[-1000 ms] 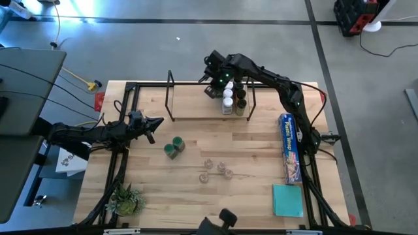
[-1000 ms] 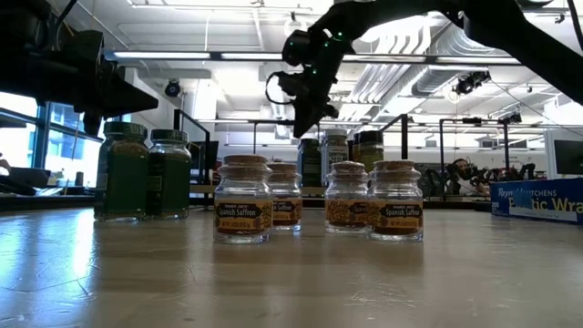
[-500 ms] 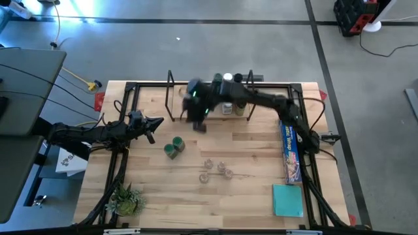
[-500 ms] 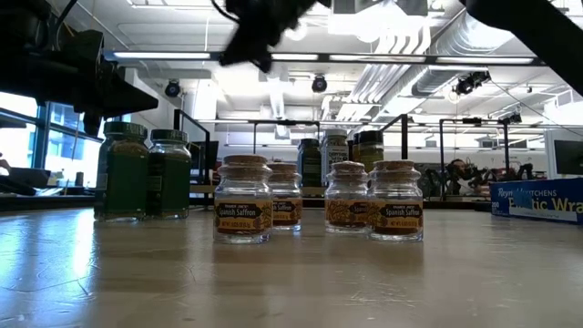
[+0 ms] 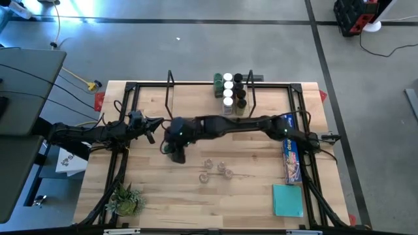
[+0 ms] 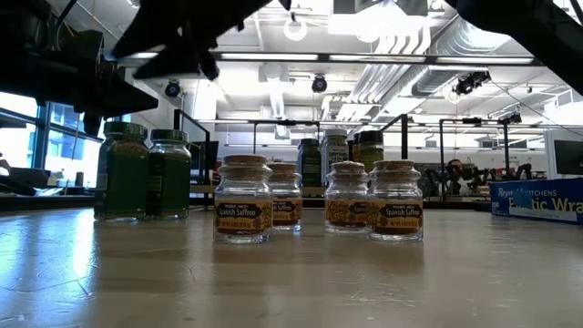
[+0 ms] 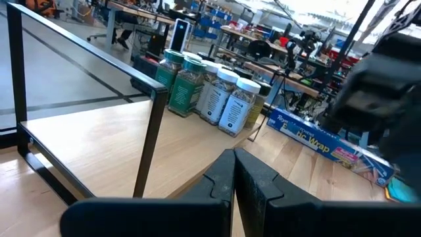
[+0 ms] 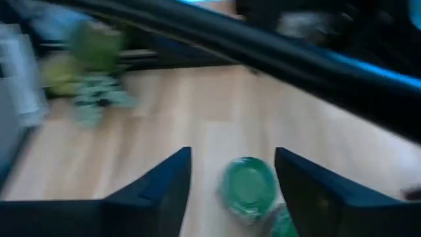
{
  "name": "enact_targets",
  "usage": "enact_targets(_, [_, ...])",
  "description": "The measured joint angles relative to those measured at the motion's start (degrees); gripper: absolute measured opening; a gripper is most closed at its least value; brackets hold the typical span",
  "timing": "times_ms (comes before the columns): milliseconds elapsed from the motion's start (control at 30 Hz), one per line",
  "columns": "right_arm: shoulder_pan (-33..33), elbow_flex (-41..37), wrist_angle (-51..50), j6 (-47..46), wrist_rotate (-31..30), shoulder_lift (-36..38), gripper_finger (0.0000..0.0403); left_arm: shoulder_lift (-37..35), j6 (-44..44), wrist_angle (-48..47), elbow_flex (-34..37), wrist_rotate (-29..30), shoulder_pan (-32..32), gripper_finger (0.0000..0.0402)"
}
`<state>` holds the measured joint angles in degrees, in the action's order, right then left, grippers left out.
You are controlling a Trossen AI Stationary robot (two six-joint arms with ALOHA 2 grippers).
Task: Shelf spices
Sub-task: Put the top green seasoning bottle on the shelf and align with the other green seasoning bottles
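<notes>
- Saffron jars (image 6: pixel 319 211), four clear cork-topped ones, are standing nearest the table's front edge, out in the open middle of the tabletop (image 5: pixel 157 196) and not yet shelved.
- Green-lidded jars (image 5: pixel 174 147), a touching pair, are sitting just beyond them toward the left; the right wrist view is showing one green lid (image 8: pixel 247 187) directly between its own spread fingers.
- Right gripper (image 5: pixel 176 145) is reaching across the table and hanging over that pair, jaws wide apart and holding nothing.
- Left gripper (image 5: pixel 154 125) is waiting near the left edge, just beside the right one, its fingers pressed together and empty.
- Shelf (image 5: pixel 196 108) is lying along the far edge, with a cluster of shelved jars (image 5: pixel 230 91) crowded at its right end.
- Risk, as I judge it: a descent slightly off centre could be catching the neighbouring green jar and tipping it, and the two grippers sitting so close could be clipping each other.
</notes>
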<state>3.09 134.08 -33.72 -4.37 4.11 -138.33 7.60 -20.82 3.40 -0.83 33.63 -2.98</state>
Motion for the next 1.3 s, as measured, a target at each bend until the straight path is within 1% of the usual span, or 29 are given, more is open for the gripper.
enact_targets(67, [0.4,0.0,-0.1,-2.2,-5.0,-1.0,0.0238,0.0,0.0,0.0,0.0,0.0,0.0,0.0005])
enact_targets(167, [0.3,-0.1,-2.2,-5.6,-7.3,-1.5,0.0265,0.0,0.0,0.0,0.0,0.0,0.0,0.0005])
enact_targets(333, [-0.4,-0.1,-6.2,-9.8,-13.9,-0.9,0.0272,0.0,0.0,0.0,0.0,0.0,0.0,0.0005])
enact_targets(500, [-0.6,0.0,-9.8,-16.2,-12.8,-1.2,0.0272,0.0,0.0,0.0,0.0,0.0,0.0,0.0005])
enact_targets(767, [0.1,0.0,-11.4,-16.6,-13.6,-2.6,0.0272,0.0,0.0,0.0,0.0,0.0,0.0,0.0005])
enact_targets(967, [-0.4,0.0,-11.9,-20.7,-15.1,-4.0,0.0272,0.0,0.0,0.0,0.0,0.0,0.0,0.0005])
enact_targets(1100, [-0.5,0.0,-10.9,-21.5,-15.5,-4.2,0.0258,0.0,0.0,0.0,0.0,0.0,0.0,0.0005])
enact_targets(1300, [-0.7,0.0,-10.7,-20.7,-15.7,-4.4,0.0198,0.0,0.0,0.0,0.0,0.0,0.0,0.0005])
